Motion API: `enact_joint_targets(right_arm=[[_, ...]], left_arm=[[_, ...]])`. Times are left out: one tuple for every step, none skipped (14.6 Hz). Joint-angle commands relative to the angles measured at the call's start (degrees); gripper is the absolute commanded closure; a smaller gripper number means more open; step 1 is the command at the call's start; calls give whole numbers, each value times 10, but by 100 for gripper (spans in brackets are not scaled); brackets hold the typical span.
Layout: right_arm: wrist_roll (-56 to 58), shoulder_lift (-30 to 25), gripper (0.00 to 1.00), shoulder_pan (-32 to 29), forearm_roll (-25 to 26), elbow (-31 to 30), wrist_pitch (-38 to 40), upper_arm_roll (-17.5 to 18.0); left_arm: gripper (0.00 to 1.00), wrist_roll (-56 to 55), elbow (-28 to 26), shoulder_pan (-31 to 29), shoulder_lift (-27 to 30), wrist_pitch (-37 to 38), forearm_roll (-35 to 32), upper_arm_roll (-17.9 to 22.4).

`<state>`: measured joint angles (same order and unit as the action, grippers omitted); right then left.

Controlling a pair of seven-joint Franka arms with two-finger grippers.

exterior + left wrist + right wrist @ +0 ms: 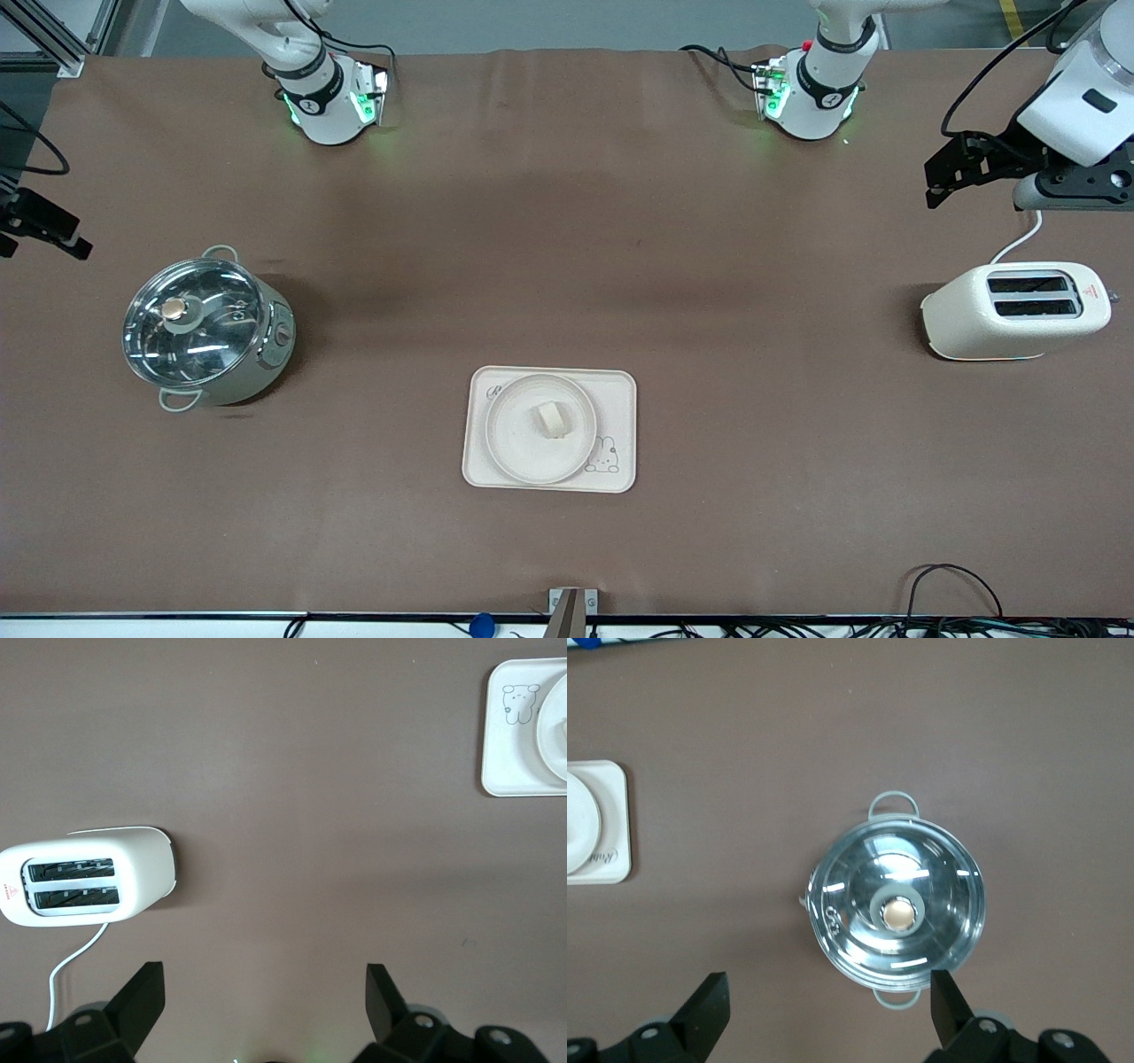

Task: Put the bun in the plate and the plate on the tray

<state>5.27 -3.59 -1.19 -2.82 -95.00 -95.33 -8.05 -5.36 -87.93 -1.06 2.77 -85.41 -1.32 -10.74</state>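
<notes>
Bun (554, 418) sits in the plate (518, 447), near its middle. Plate rests on the tray (620, 390), shifted toward the right arm's end, so the bunny drawing at the tray's corner toward the left arm's end stays visible. Tray lies flat on the brown worktop (567, 248), nearer the front camera than both arm bases.

My left pincer (263, 997) hangs released, fingers spread wide, holding nothing, up over the worktop at the left arm's end, near the toaster (1014, 310). Toaster slots face up, white cord trails off it.

My right pincer (828, 1005) is also released and holds nothing, up at the right arm's end, near the pot (208, 328). Pot has its glass lid on. Both arms are well apart from the tray.
</notes>
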Motion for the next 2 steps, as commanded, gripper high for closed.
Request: enact_joint_targets(right_arm=[[8,-20,0,-20,12,-21,15,22],[8,-20,0,-21,12,-21,20,23]], left_arm=[[0,13,9,-2,1,8,1,2],[0,13,9,-2,1,8,1,2]])
